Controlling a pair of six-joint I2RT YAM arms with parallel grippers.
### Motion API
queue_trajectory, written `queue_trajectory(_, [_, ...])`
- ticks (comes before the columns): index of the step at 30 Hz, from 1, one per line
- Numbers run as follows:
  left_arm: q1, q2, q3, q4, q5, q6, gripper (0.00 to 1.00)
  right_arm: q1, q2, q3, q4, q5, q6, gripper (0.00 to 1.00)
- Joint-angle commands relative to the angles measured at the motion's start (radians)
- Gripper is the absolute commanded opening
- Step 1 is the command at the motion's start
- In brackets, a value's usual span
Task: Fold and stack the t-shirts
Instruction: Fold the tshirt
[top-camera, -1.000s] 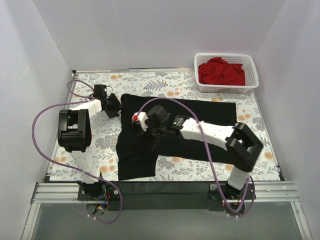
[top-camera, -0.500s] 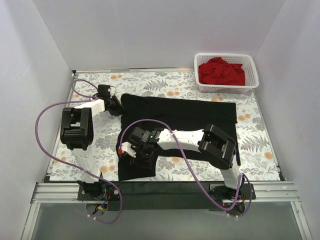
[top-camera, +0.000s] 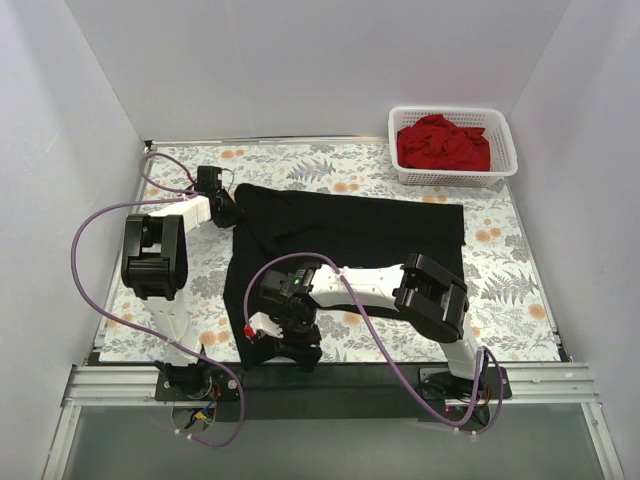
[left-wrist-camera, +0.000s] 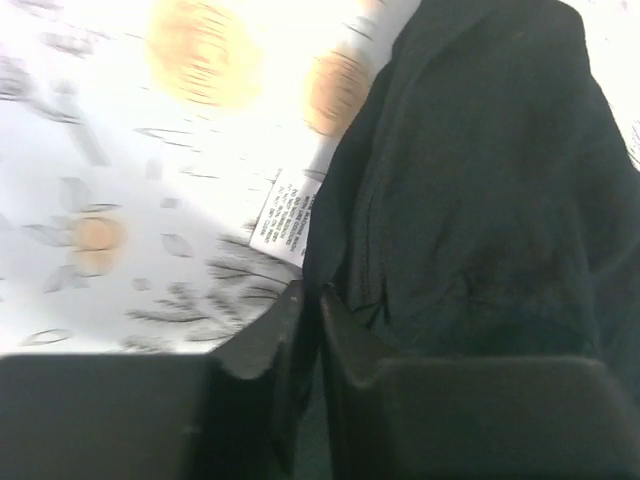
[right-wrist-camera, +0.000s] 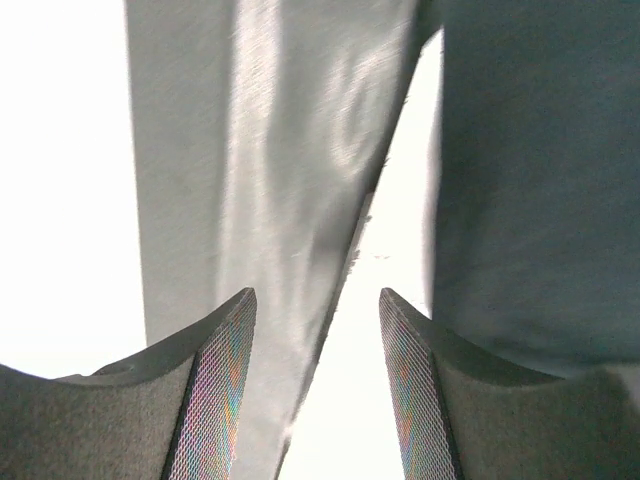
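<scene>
left pincer (top-camera: 228, 212) is pretty much closed, and in the wrist view (left-wrist-camera: 310, 300) its two dark fingers are squeezed together with just a sliver of gap, and the edge of the black t-shirt (left-wrist-camera: 480, 180) runs right down into that gap, so it's pinching cloth. a little white label (left-wrist-camera: 285, 215) pokes out from the shirt's edge just beside the tips, lying on the flowery table (left-wrist-camera: 120, 150). from above that grip sits at the far left corner of the black t-shirt (top-camera: 350, 235), which lies spread flat across the middle of the table (top-camera: 190, 280), a wide part running out to the right and a narrower part running down toward the near edge. right pincer (top-camera: 292, 350) is down at that near end of the shirt, right by the table's front edge, and its jaws are apart: in its own camera (right-wrist-camera: 318, 300) the two textured pads stand clear of each other with nothing between them. what's below them there is washed out, so i can't tell if the tips touch the cloth. red t-shirt (top-camera: 442, 143) is bunched up in the white basket (top-camera: 455, 178) at the far right corner, well apart from both arms.
</scene>
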Motion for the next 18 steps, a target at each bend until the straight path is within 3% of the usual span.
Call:
queue_trajectory(1, [0.023, -0.033, -0.004, -0.096, -0.223, 0.038, 0.16, 0.008, -0.01, 0.024, -0.105, -0.055, -0.04, 0.5])
queue_trajectory(4, [0.021, -0.089, -0.001, -0.099, -0.214, 0.063, 0.33, 0.008, -0.032, 0.03, -0.099, -0.023, -0.028, 0.5])
queue_trajectory(8, [0.018, -0.208, -0.056, -0.111, -0.168, 0.05, 0.67, 0.005, -0.065, 0.067, -0.029, 0.077, 0.047, 0.5])
queue_trajectory(9, [0.018, -0.24, -0.073, -0.114, -0.16, 0.043, 0.7, 0.003, -0.075, 0.075, -0.006, 0.118, 0.076, 0.5])
queue_trajectory(18, [0.014, -0.498, -0.339, -0.162, -0.056, 0.017, 0.68, -0.138, -0.185, -0.049, 0.338, 0.25, 0.343, 0.52])
